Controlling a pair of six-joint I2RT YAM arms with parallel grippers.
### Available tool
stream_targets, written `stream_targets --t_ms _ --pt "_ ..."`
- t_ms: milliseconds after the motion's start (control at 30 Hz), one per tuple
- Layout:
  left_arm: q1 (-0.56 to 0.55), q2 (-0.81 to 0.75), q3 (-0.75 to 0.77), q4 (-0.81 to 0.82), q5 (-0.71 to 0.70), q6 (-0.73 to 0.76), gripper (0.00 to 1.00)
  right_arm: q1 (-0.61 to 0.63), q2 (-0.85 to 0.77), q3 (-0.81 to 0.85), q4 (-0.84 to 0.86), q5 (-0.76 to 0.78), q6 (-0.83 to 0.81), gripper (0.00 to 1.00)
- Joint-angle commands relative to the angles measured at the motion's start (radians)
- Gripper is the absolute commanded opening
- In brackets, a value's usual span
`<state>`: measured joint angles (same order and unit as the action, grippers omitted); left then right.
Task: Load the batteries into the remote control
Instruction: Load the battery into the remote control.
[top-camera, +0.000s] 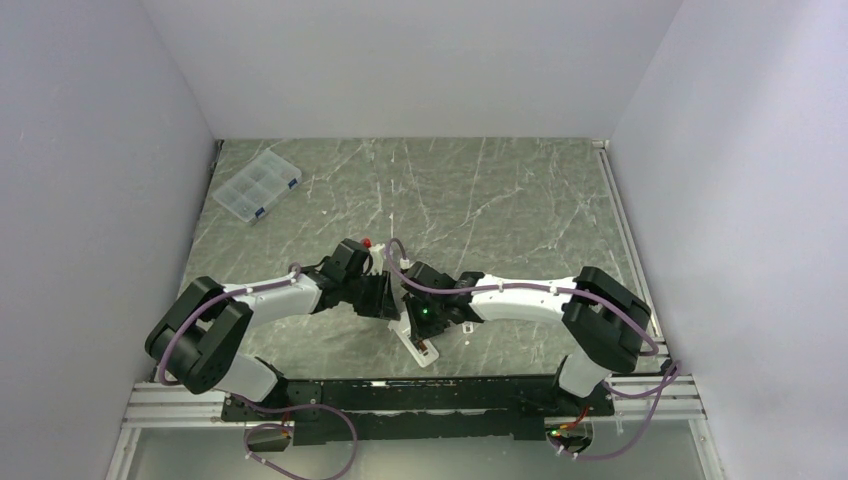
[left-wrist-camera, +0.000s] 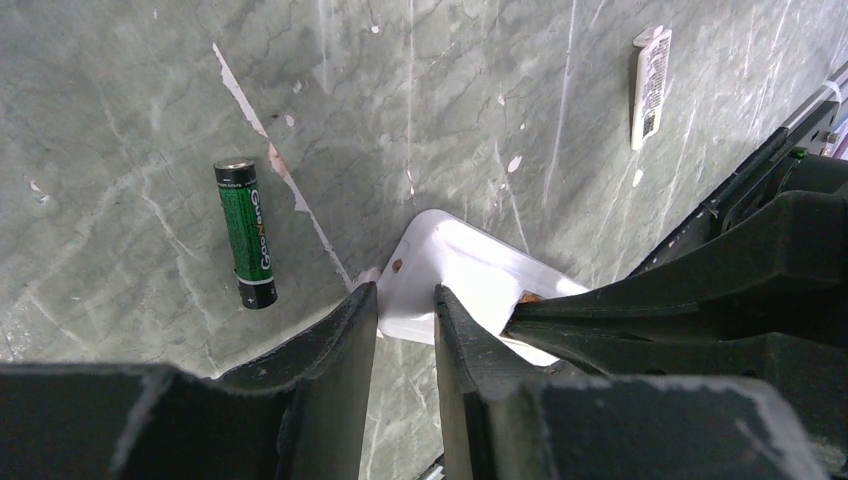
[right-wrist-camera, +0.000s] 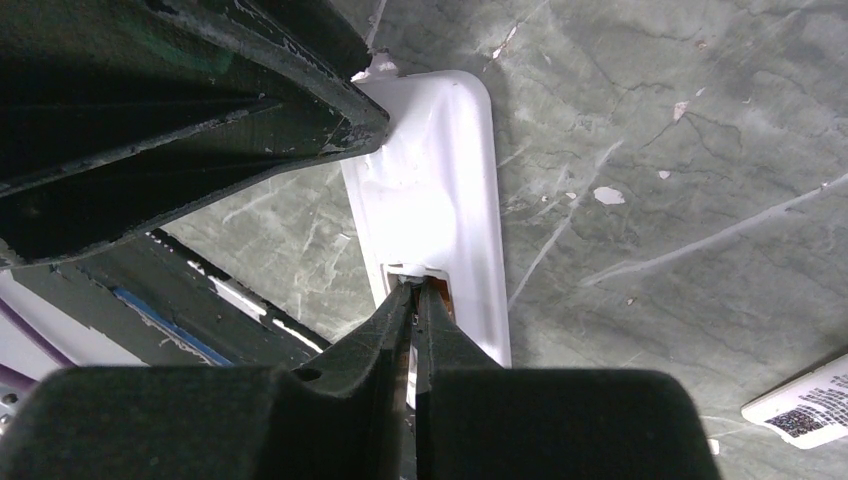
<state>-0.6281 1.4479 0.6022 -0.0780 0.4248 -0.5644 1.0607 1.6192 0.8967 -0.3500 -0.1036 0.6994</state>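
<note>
The white remote control (top-camera: 421, 349) lies back up between both grippers, and shows in the left wrist view (left-wrist-camera: 470, 275) and the right wrist view (right-wrist-camera: 440, 190). My left gripper (left-wrist-camera: 405, 295) is closed to a narrow gap on the remote's end corner. My right gripper (right-wrist-camera: 413, 285) is shut, its tips down in the reddish-brown battery recess (right-wrist-camera: 441, 290). I cannot see what lies under the tips. One green-black battery (left-wrist-camera: 246, 233) lies loose on the table left of the remote. The other battery is hidden.
A small white flat cover piece (left-wrist-camera: 651, 85) lies on the table beyond the remote, also in the right wrist view (right-wrist-camera: 805, 400). A clear compartment box with blue clips (top-camera: 257, 185) stands at the far left. The black base rail (top-camera: 420, 395) runs along the near edge.
</note>
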Motion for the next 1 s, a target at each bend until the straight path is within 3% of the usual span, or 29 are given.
stream_targets --t_ms 0,633,967 --pt "-0.004 -0.029 0.028 -0.005 0.008 0.016 0.33 0.019 0.003 -0.003 -0.025 0.012 0.015 0.08" --pt "-0.004 -0.068 0.080 -0.064 -0.021 0.012 0.36 0.008 -0.080 0.140 -0.176 0.190 -0.048 0.21" --pt "-0.003 -0.239 0.094 -0.192 -0.123 -0.036 0.46 -0.065 -0.136 0.202 -0.136 0.248 -0.075 0.29"
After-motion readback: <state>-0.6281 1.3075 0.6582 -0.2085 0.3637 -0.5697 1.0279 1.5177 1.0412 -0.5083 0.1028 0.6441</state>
